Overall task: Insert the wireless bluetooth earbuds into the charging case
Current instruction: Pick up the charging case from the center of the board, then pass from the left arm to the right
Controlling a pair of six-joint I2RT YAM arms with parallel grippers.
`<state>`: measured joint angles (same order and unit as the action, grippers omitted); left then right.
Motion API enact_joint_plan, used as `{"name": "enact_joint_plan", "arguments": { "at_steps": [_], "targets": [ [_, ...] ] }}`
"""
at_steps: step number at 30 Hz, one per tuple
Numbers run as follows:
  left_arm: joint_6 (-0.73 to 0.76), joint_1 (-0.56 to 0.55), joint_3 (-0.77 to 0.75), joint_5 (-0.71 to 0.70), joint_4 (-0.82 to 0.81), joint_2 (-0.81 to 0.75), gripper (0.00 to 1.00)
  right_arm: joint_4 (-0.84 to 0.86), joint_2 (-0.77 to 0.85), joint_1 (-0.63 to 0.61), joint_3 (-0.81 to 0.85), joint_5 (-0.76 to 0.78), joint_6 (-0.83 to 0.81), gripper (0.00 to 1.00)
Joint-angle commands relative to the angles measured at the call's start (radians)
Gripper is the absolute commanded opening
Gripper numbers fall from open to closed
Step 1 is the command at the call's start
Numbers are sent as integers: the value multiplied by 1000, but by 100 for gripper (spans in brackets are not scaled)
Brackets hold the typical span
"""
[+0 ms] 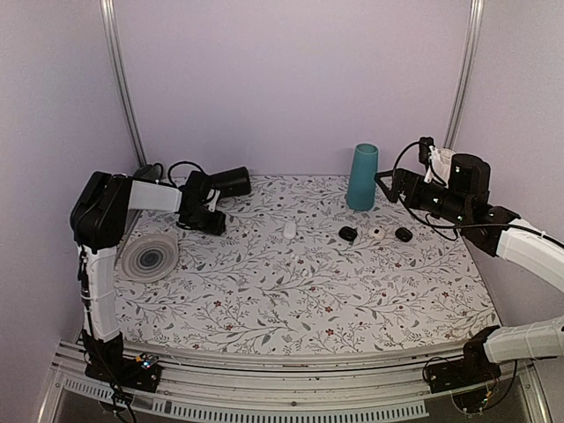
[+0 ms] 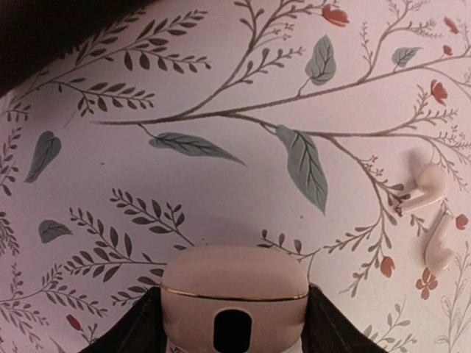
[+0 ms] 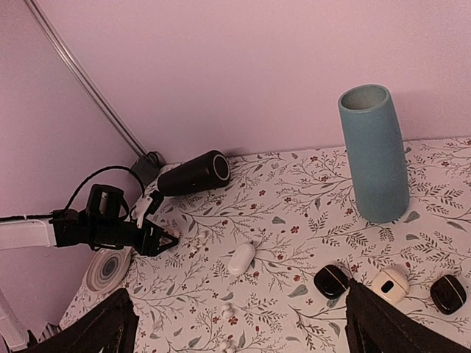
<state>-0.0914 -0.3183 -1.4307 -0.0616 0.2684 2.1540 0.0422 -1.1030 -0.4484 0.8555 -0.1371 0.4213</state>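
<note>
The left pincer [image 2: 232, 293] pinches the charging case [image 2: 234, 268], plain only in the left wrist view, two earbuds [image 2: 423, 193] on the table [image 2: 221, 169] at its 3 o'clock; the right pincer [image 3: 237, 290] hangs spread.

The left arm [image 1: 99, 264] rises upright from its base at the near left, bends, and reaches right, low over the far left of the table. Its pincer [image 1: 211, 222] points down toward the table, and its dark fingers [image 2: 132, 327] press against both sides of the charging case [image 2: 234, 290]. The right arm [image 1: 529, 248] leaves its near-right base, bends beyond the right edge, and comes back toward the far right. Its wrist is held high. The right pincer [image 1: 382, 183] points left, its fingers spread wide with nothing between them.
</note>
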Motion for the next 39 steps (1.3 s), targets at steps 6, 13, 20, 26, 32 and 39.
{"name": "enact_joint_plan", "arguments": {
  "at_steps": [6, 13, 20, 26, 32, 39],
  "targets": [
    [53, -1, 36, 37, -4, -41, 43, 18, 0, 5, -23, -26, -2, 99],
    [39, -30, 171, 104, -173, -245, 42, 104, 21, 4, -104, -80, 70, 99],
    [67, -126, 310, 169, -332, -439, 43, 163, -52, -26, -108, -159, 145, 100],
    [78, -228, 398, 187, -463, -584, 44, 224, -89, -44, -99, -221, 190, 100],
    [120, -362, 453, 153, -572, -671, 44, 223, -127, -84, -55, -261, 206, 99],
    [233, -530, 443, 6, -623, -681, 44, 220, -206, -139, 28, -318, 259, 94]
  ]
}}
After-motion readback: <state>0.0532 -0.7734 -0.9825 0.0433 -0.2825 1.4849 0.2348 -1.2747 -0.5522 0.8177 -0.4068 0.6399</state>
